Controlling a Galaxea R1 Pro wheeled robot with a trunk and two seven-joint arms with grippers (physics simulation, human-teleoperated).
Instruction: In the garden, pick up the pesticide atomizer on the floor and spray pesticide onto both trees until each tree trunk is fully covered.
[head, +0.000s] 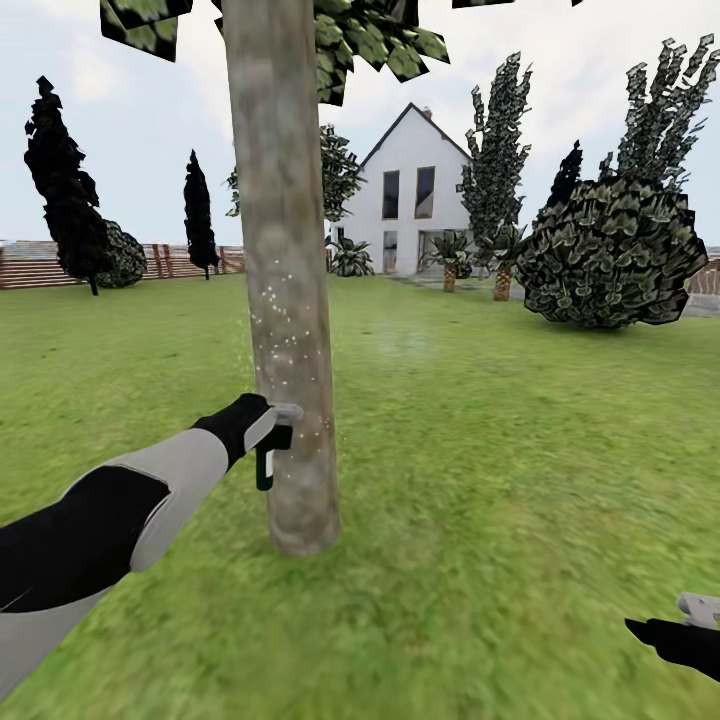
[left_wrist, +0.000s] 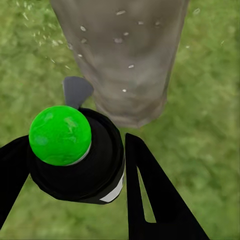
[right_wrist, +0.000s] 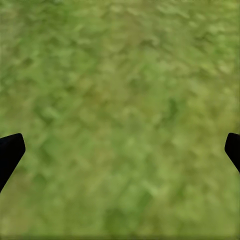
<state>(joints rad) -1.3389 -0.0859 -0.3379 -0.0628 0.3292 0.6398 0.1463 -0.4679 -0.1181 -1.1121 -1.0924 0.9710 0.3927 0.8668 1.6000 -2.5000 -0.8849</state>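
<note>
A thick mottled grey-brown tree trunk (head: 285, 300) rises from the lawn straight ahead, and blocky green leaves (head: 370, 40) of its crown hang at the top. White spray specks dot its middle and drift just left of it. My left gripper (head: 270, 440) is beside the trunk low down, shut on the pesticide atomizer. In the left wrist view the atomizer (left_wrist: 75, 150) is a black bottle with a bright green cap, held between the black fingers (left_wrist: 150, 200) and facing the speckled trunk (left_wrist: 125, 55). My right gripper (right_wrist: 120, 152) hangs open over bare grass, low on the right (head: 690, 625).
Green lawn (head: 480, 420) spreads all around. A large round bush (head: 610, 250) stands far right, and a white house (head: 410, 195) with small palms lies behind. Dark cypress-like trees (head: 65, 190) and a brown slat fence (head: 40, 265) line the far left.
</note>
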